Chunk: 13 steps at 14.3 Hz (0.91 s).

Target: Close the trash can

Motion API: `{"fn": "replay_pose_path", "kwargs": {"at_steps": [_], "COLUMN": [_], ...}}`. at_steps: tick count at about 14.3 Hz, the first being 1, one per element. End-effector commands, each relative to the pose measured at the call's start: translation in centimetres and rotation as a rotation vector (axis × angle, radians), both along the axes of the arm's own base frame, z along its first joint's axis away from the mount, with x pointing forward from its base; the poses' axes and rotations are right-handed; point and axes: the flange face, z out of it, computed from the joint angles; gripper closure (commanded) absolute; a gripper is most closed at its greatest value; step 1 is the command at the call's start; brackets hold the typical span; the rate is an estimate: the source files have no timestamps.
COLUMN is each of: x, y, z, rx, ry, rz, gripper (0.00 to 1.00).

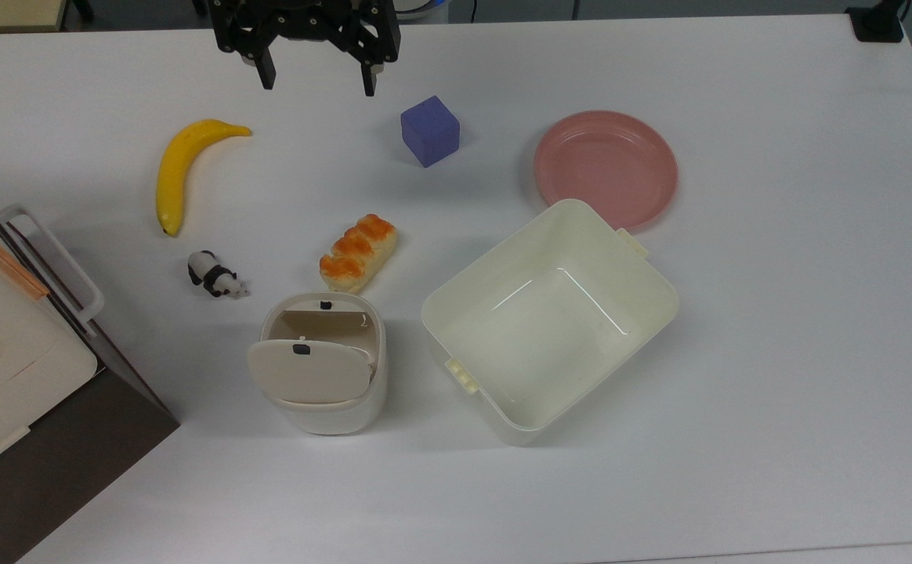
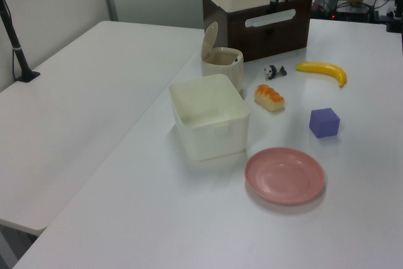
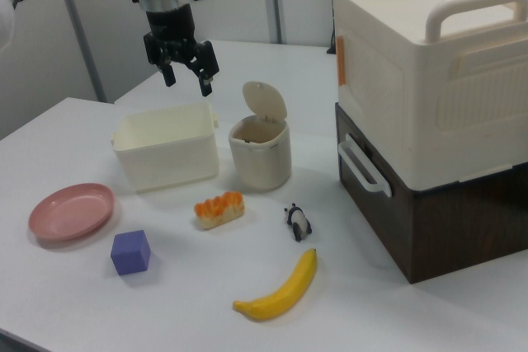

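The trash can (image 1: 338, 415) is a small cream-white bin standing near the middle of the table, between the bread toy and the table's near edge in the top view. Its beige lid (image 1: 307, 372) with a small black button stands raised on its hinge, leaving the inside open, as the right view shows at the lid (image 3: 266, 101) above the trash can (image 3: 260, 154). In the left view the trash can (image 2: 223, 64) sits before the stacked boxes. My gripper (image 1: 319, 84) hangs high above the table's far side, open and empty. The gripper (image 3: 188, 82) is well apart from the bin.
A large lidless cream tub (image 1: 464, 313) stands right beside the bin. Around it lie a bread toy (image 1: 358, 252), a panda figure (image 1: 213, 274), a banana (image 1: 182, 168), a purple cube (image 1: 429, 131) and a pink plate (image 1: 605, 160). A cream box on a brown box (image 1: 17, 368) stands at the top view's left.
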Motion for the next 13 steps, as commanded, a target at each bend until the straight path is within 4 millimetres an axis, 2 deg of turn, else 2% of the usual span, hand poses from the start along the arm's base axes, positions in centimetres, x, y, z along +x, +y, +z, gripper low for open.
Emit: {"fn": "replay_pose_path", "kwargs": {"at_steps": [1, 13], "x": [0.21, 0.11], "y": [-1.10, -0.95], "z": [-0.18, -0.24], "rx": [0.002, -0.006], "ry": [-0.044, -0.037], "rz": [0.043, 0.080], "gripper": [0.00, 0.00]}}
